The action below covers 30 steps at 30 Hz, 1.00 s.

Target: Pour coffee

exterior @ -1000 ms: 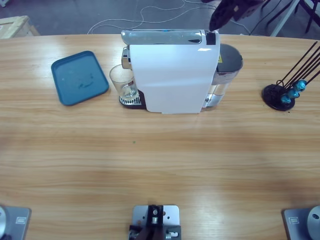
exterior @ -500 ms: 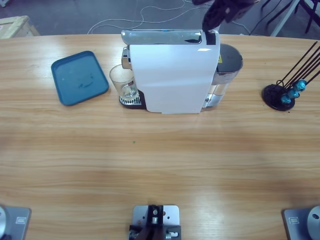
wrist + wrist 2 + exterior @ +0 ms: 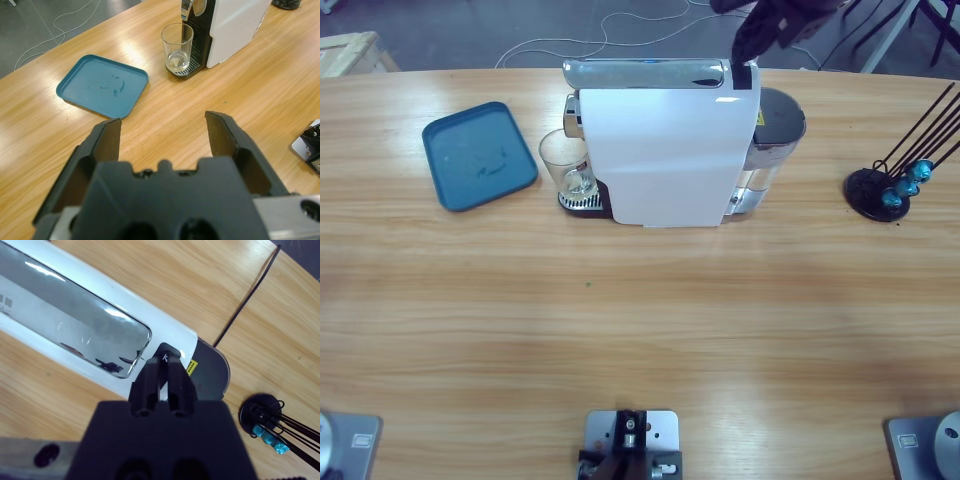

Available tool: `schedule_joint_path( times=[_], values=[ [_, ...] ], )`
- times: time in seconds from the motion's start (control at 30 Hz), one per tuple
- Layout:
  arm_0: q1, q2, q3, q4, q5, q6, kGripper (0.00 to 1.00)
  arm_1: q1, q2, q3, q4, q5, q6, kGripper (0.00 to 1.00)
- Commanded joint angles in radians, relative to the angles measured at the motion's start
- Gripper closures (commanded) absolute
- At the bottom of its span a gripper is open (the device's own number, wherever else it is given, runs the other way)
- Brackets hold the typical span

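A white coffee machine (image 3: 660,160) stands at the table's middle back, with a clear glass (image 3: 565,165) on its drip grate under the spout. The coffee is out of view; the glass (image 3: 177,46) looks clear at the bottom. My right gripper (image 3: 163,359) is shut, its tips on a small black button on the machine's top (image 3: 165,332), next to the chrome lid (image 3: 70,322). In the high view the right gripper (image 3: 743,47) hangs over the machine's rear right corner. My left gripper (image 3: 165,137) is open and holds nothing, raised above the table and well short of the glass.
A teal tray (image 3: 480,155) lies left of the glass. At the right, a black wire capsule stand (image 3: 880,190) holds blue capsules. At the machine's right side sits its grey water tank (image 3: 775,125). Cables lie on the floor past the far edge.
The right gripper dipped a little leftward toward the machine's top rear, then eased slightly back right. Glass, tray and machine have not moved.
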Motion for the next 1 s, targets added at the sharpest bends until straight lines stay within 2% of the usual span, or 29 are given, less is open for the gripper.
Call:
schedule_joint_path(
  times=[0.03, 0.6, 1.0],
  values=[
    [-0.007, 0.020, 0.034, -0.009, 0.008, -0.007, 0.289, -0.004, 0.023, 0.030, 0.018, -0.014, 0.001, 1.000],
    [-0.007, 0.023, 0.035, -0.008, 0.006, -0.007, 0.289, -0.004, 0.019, 0.148, -0.043, 0.006, 0.010, 1.000],
    [-0.007, 0.031, 0.035, -0.010, 0.003, -0.007, 0.289, -0.016, 0.045, -0.123, 0.092, -0.046, -0.037, 1.000]
  ],
)
